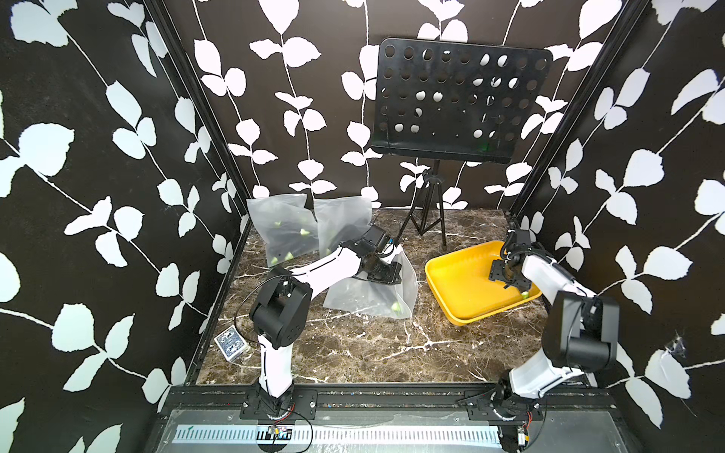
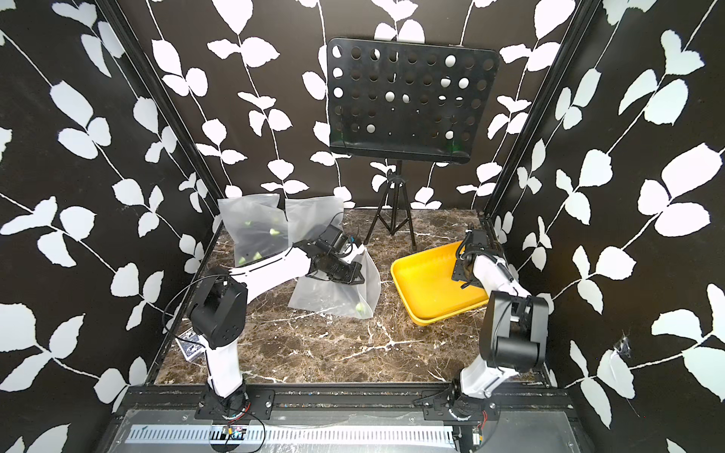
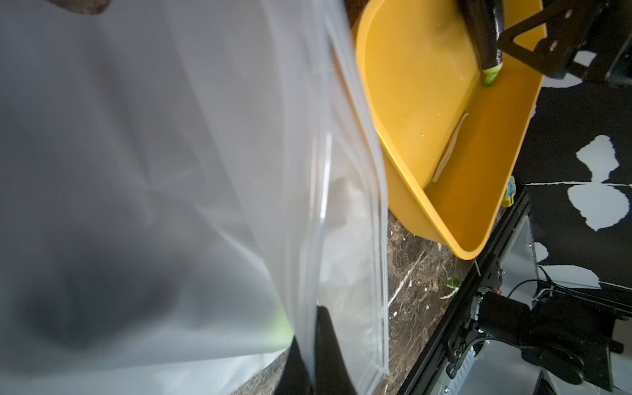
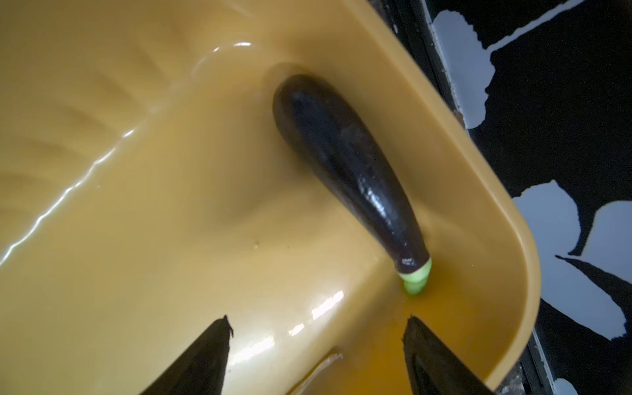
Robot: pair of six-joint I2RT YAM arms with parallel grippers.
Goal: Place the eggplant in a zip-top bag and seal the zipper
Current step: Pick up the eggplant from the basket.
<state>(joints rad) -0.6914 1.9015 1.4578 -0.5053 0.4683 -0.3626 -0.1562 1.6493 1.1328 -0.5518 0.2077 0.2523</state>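
Eggplant (image 4: 349,171) lying in yellow tray (image 4: 136,205), right hand (image 4: 316,323) open near it; left hand (image 3: 309,355) pinching zip-top bag (image 3: 136,154), green-tipped item (image 1: 397,308) inside.

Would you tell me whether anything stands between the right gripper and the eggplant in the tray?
Nothing visible does. The right gripper is open over the tray, and the eggplant lies bare ahead of its fingers, close against the tray's wall.

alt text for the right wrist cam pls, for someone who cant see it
A dark purple eggplant with a green stem end lies in a yellow tray, along its side wall near a rounded corner. The right gripper is open short of the stem, holding nothing. Black wallpaper with white leaves shows beyond the rim.
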